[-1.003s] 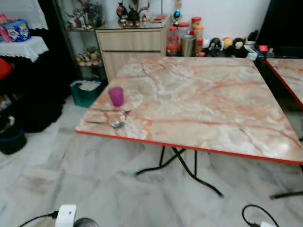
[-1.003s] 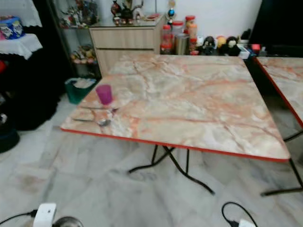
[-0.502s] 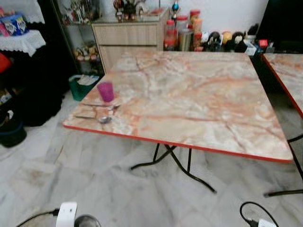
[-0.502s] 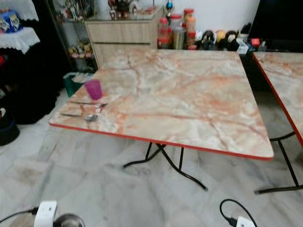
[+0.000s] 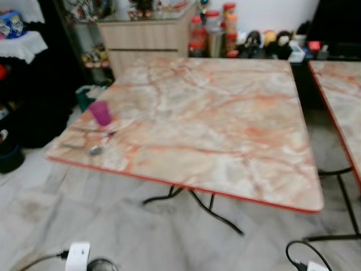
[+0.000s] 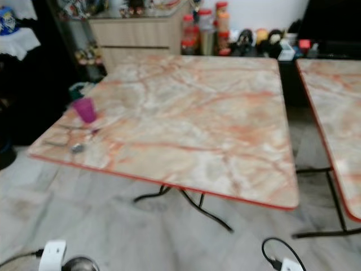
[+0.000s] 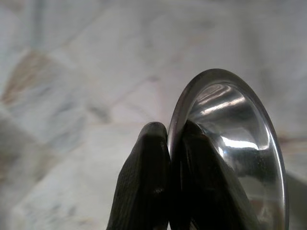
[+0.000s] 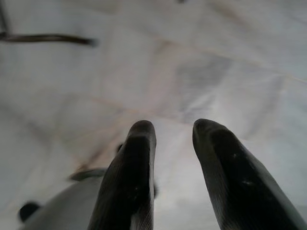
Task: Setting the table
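Note:
A marble-patterned table (image 5: 225, 124) with a red edge stands ahead of me. On its near left corner are a purple cup (image 5: 101, 112), upright, and a spoon (image 5: 96, 149) lying beside other cutlery. My left gripper (image 7: 170, 129) hangs low over the floor, shut on the rim of a shiny steel bowl (image 7: 240, 139). The bowl's rim (image 5: 102, 264) shows at the bottom edge of the left eye view. My right gripper (image 8: 172, 129) is open above the tiled floor with nothing between its fingers.
A second marble table (image 5: 341, 96) stands close on the right. A wooden cabinet (image 5: 144, 36), jars (image 5: 214, 28) and toys line the back wall. A green bin (image 5: 87, 96) and dark furniture sit at the left. A black cable (image 5: 299, 251) is attached to each of my arms.
The whole picture has shifted and blurred, so the camera has moved: the table now sits further left and the cup nearer the left edge. The things on the table have not moved.

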{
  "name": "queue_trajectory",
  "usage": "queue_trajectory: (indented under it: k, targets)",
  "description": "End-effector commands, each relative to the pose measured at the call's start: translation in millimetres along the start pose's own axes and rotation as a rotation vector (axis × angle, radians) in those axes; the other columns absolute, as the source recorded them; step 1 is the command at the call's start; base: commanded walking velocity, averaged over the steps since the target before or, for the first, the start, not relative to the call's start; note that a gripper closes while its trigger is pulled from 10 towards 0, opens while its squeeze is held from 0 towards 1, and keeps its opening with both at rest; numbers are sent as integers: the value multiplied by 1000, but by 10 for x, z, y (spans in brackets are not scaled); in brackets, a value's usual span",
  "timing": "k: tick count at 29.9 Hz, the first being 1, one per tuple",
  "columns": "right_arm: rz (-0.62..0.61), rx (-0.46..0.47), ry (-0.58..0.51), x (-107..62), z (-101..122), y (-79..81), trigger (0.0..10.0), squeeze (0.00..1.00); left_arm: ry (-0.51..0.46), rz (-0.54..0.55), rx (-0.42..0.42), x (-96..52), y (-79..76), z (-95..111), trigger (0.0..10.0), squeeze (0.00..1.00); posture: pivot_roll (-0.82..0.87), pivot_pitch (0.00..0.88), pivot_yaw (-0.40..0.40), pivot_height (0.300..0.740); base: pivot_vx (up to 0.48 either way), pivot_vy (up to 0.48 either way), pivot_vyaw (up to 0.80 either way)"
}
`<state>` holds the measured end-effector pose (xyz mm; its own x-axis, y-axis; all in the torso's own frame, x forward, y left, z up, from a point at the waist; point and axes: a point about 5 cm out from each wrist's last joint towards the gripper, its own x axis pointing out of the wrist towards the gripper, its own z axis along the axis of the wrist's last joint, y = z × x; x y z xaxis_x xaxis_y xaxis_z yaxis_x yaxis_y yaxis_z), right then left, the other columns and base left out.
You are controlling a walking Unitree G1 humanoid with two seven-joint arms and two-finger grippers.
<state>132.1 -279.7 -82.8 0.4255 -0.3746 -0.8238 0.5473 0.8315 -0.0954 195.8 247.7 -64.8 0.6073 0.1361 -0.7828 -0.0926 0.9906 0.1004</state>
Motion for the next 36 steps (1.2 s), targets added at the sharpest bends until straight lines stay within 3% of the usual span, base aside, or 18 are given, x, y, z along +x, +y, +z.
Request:
queue_trajectory:
  k: [1,12,36]
  targets:
    - [14,-8,-18,10,68,71,10000,0,16,28,-7,-24,116,-48,10000,0,2,69,55,740,244,-356,0]
    - [8,-10,-15,10,69,63,10000,0,9,19,-41,-31,131,-64,10000,0,4,69,51,740,0,-374,-663]
    - [23,-25,-16,10,68,68,10000,0,-4,15,-33,-21,97,-29,10000,0,3,58,50,740,0,-389,0]
